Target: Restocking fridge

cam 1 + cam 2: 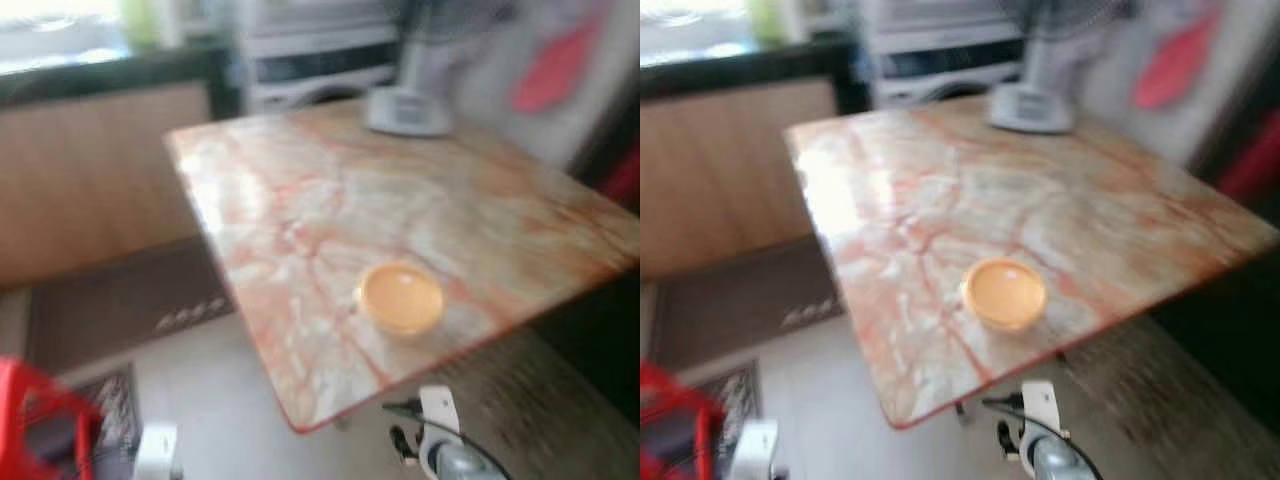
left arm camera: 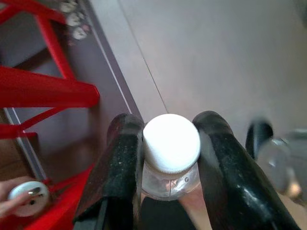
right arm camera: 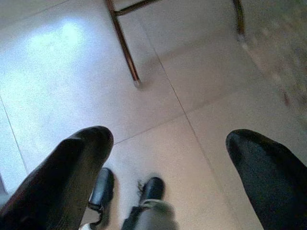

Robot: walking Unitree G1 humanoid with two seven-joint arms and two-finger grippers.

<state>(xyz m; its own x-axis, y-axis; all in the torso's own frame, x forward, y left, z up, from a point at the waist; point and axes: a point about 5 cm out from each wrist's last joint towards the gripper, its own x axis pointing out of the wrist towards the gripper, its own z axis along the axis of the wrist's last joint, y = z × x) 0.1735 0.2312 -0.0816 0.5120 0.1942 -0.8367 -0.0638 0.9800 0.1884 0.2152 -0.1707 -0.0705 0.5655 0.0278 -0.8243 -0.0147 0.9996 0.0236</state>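
Head camera blurred here: a marble-patterned table fills the middle of the frame, a shallow orange dish sitting near its lower edge. In the left wrist view, the left gripper is clamped on a clear bottle, fingers either side of its white cap, red frame at upper left. The right gripper hangs spread wide, empty, above pale floor tiles.

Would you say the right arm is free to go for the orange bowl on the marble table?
Probably yes: the right gripper is open and holds nothing, and the orange bowl sits alone near the near edge of the marble table. The arm hangs low, though, so it must rise first.
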